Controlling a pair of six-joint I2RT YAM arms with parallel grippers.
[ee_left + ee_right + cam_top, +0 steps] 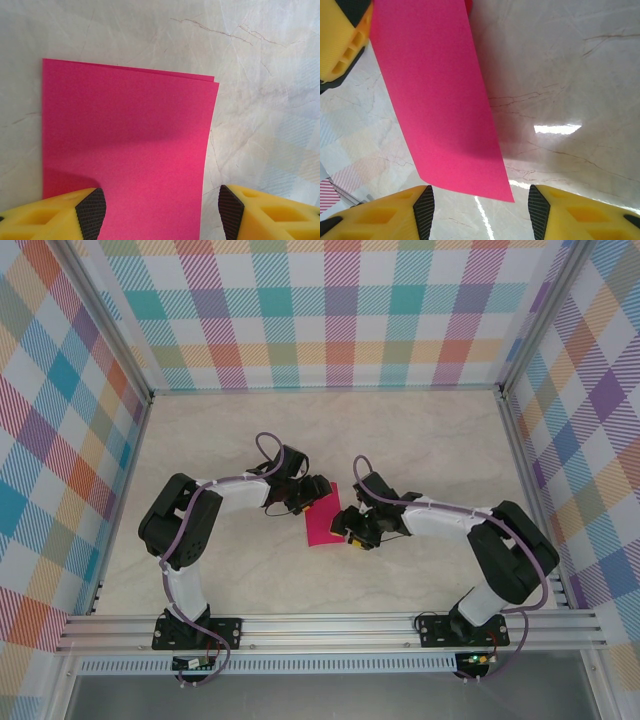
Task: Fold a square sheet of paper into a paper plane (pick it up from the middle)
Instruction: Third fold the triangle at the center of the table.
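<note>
Worktop with a pale marble pattern (420, 430) takes the middle of the top view, and walls of coloured checked cloth (330, 310) close it on three sides. A long aluminium rail (330, 625) runs along the near edge and carries both bases. The black and white left arm (190, 530) and the right arm (500, 540) bend inward, so their tips come near each other at the centre.

Between them lies the thin magenta-pink sheet of paper (322, 523), flat on the worktop. In the left wrist view the sheet (125, 145) looks like an upright rectangle, and two edges show at its far side, one just behind the other, so it is folded double. In the right wrist view it (440, 100) appears as a slanted strip with a soft shadow on its right.

The left claw (318, 496) is spread wide over the near end of the sheet (161, 210): its left black pad (92, 210) stands over the paper, the other beyond the paper's right edge. Whether a pad touches the sheet, I cannot tell.

The right claw (358, 532) is also spread (482, 207), and the pointed corner of the sheet lies between its yellow fingers (380, 215). It pinches nothing.
</note>
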